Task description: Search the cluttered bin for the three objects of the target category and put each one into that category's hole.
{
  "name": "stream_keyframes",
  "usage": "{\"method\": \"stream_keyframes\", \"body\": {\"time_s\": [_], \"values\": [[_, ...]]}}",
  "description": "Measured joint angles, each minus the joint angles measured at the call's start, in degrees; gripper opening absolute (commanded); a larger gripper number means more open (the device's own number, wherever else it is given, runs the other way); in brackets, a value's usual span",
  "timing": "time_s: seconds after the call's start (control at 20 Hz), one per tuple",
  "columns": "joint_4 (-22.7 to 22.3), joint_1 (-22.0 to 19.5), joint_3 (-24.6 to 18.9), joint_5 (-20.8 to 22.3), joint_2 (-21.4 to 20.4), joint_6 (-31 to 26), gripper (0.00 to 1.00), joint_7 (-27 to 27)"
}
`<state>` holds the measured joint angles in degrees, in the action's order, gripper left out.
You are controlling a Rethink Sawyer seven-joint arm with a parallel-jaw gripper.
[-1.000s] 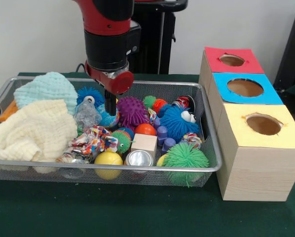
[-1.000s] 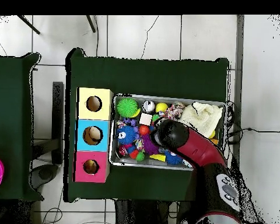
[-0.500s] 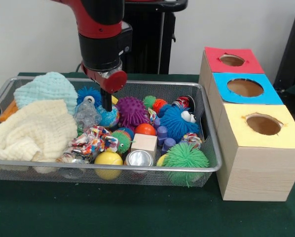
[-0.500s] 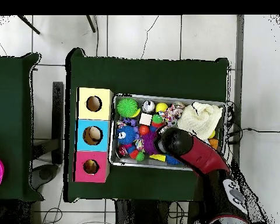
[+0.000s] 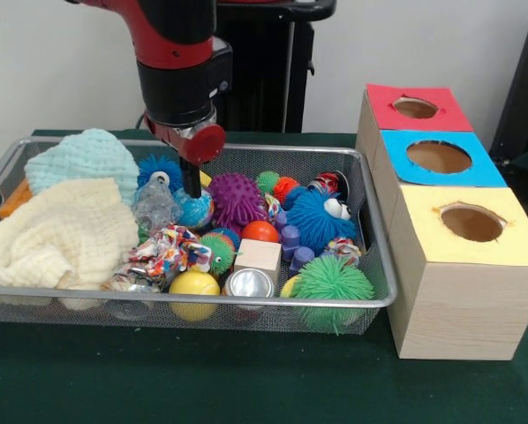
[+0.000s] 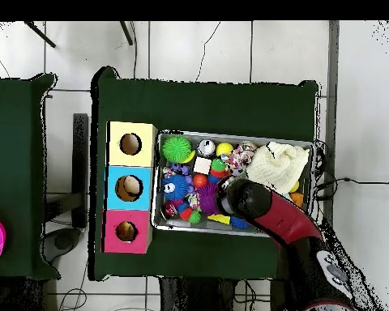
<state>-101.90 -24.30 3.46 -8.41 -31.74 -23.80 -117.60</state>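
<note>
Bin (image 5: 370, 265): wire basket on the green table (image 5: 202, 380), packed with toys and cloths.
Holes: a wooden box (image 5: 458, 300) just beside the bin carries three, on a red top (image 5: 416, 107), a blue top (image 5: 438, 157) and a yellow top (image 5: 470, 225).
Target things: which category counts cannot be told.
Around the purple spiky ball (image 5: 236, 200): a blue fuzzy ball with eyes (image 5: 315, 218), an orange ball (image 5: 260, 231), a wooden cube (image 5: 258, 256), a green fuzzy ball (image 5: 331, 281), a yellow ball (image 5: 193, 284), a tin can (image 5: 247, 283).
In the way: a cream cloth (image 5: 61, 234) and a mint cloth (image 5: 83, 159) heaped over one end of the bin.
Gripper (image 5: 192, 187): hangs over a small globe ball (image 5: 195, 210) beside the purple spiky ball; its opening cannot be told, and it holds nothing visible.
</note>
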Motion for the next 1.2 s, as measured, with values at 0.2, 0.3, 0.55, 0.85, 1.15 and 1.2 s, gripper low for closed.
{"method": "stream_keyframes", "body": {"time_s": [0.2, 0.3, 0.55, 0.85, 1.15, 1.2], "values": [[-0.95, -2.07, -1.1, 1.24, -1.43, 0.0, 0.0, 0.0], [-1.86, -3.56, -1.77, 2.06, -2.34, 0.01, 0.0, 0.0], [-4.2, -7.09, -2.96, 4.39, -4.19, 0.0, 0.0, 0.0], [-5.23, -8.77, -3.13, 7.86, -4.71, 0.02, 1.0, 0.0], [-5.49, -8.72, -3.2, 10.04, -4.7, 0.92, 1.0, 0.0], [-5.55, -8.72, -3.2, 10.3, -4.7, 1.25, 1.0, 0.0]]}}
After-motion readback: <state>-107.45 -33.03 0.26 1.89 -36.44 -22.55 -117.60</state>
